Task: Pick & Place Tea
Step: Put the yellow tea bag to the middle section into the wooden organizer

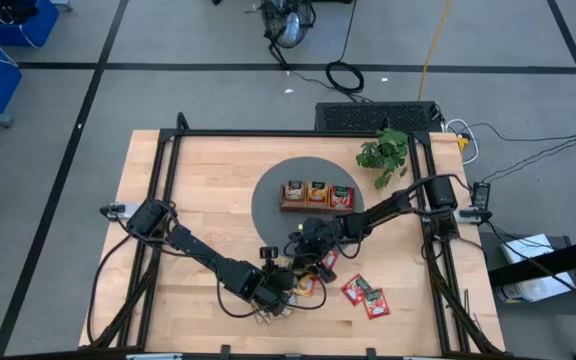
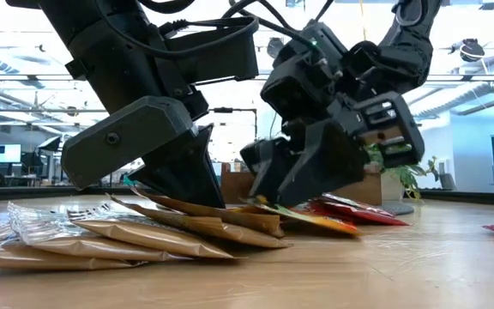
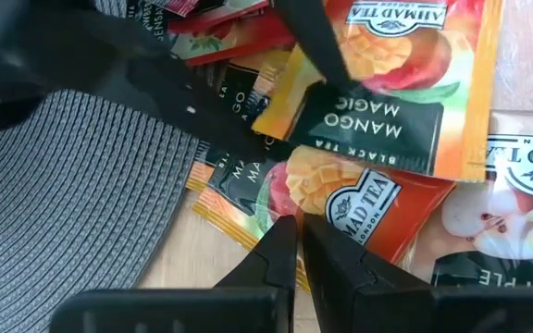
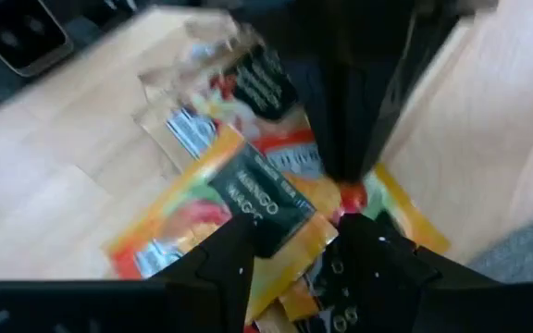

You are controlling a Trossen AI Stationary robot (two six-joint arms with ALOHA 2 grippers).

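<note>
A heap of tea sachets (image 1: 308, 285) lies on the wooden table in front of the grey round mat (image 1: 268, 205). It holds orange mango ones (image 3: 340, 194) and tan ones (image 2: 144, 236). My left gripper (image 3: 301, 236) is shut, its tips down on the heap. My right gripper (image 4: 294, 245) comes from the far right and stands open. Its fingers stand on either side of a mango sachet's dark label (image 4: 262, 199). Two red sachets (image 1: 365, 296) lie apart to the right. The wooden tray (image 1: 316, 206), with sachets in its compartments, stands on the mat. My left gripper's shut fingertips (image 2: 206, 197) rest on the top sachets of the heap (image 2: 230, 215). They slant down from the table's near left. Whether a sachet is pinched between them I cannot tell. My right gripper: I cannot tell whether its fingers touch the mango sachet between them.
A green plant (image 1: 383, 152) stands at the table's far right. The two grippers are close together over the heap. Bare wood lies to the left of the mat and along the near edge. A black frame (image 1: 168, 170) runs around the table's edges.
</note>
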